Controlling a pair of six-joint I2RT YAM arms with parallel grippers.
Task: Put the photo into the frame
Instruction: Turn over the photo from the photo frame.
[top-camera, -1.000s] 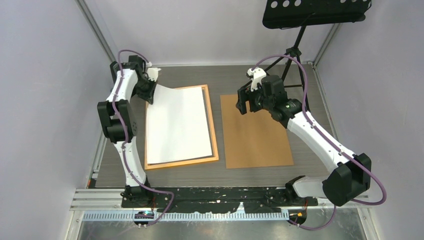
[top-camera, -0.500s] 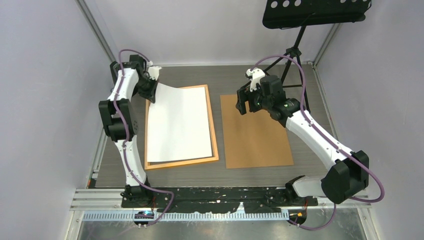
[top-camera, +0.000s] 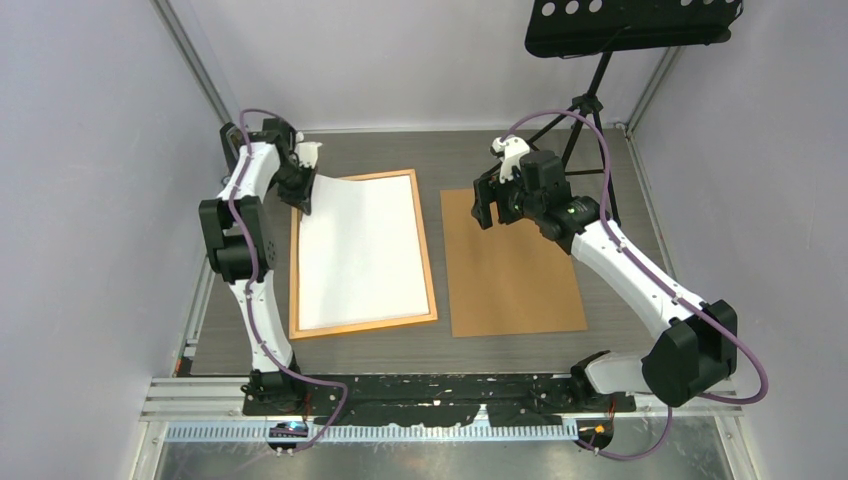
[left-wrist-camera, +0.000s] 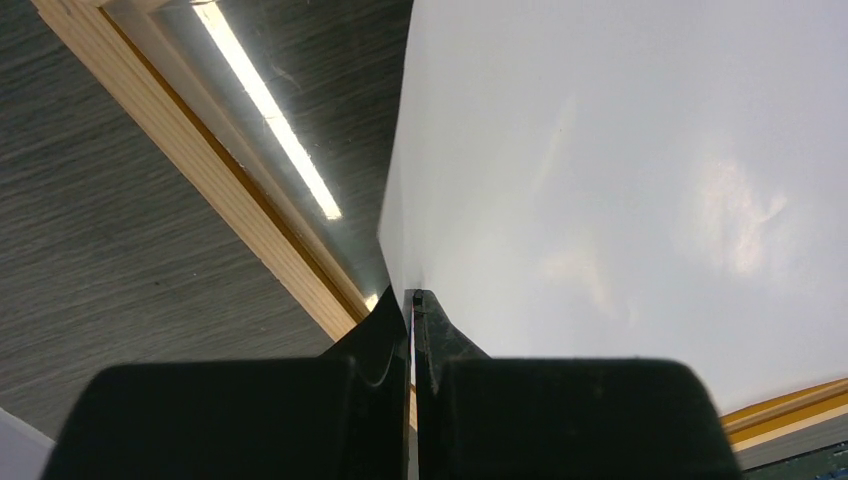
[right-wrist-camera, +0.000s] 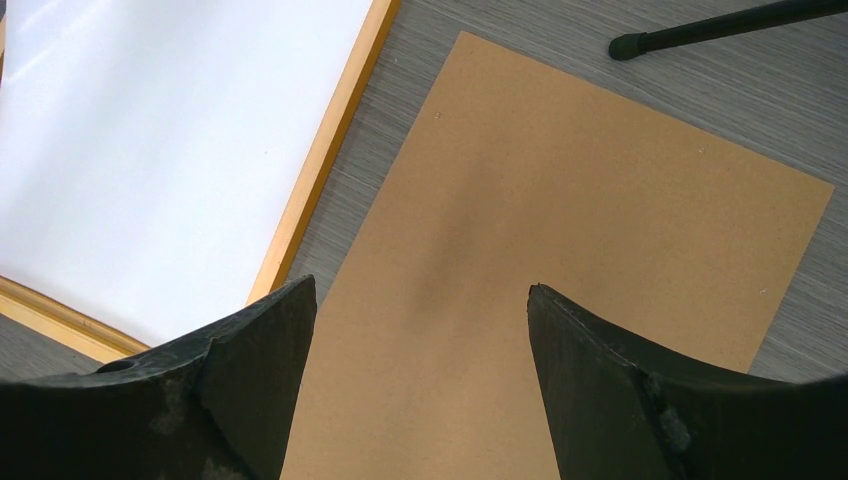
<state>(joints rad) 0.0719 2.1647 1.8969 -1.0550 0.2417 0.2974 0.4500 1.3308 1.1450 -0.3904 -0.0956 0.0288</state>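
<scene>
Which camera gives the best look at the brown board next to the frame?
The top view: most of the brown board shows, lying flat with its far right corner hidden by the right gripper. The right wrist view shows the board closer, but its near end is cut off. The left wrist view does not show it at all.

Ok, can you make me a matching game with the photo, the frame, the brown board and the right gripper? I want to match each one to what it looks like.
Things:
1. photo
2. frame
3. brown board
4. right gripper

Looks like:
A. open, holding nothing
B. orange, its edge around the photo
C. white side up, far corner pinched by the left gripper
D. lying flat by itself, to the right of the frame

Pairs: 1-C, 2-B, 3-D, 4-A
</scene>
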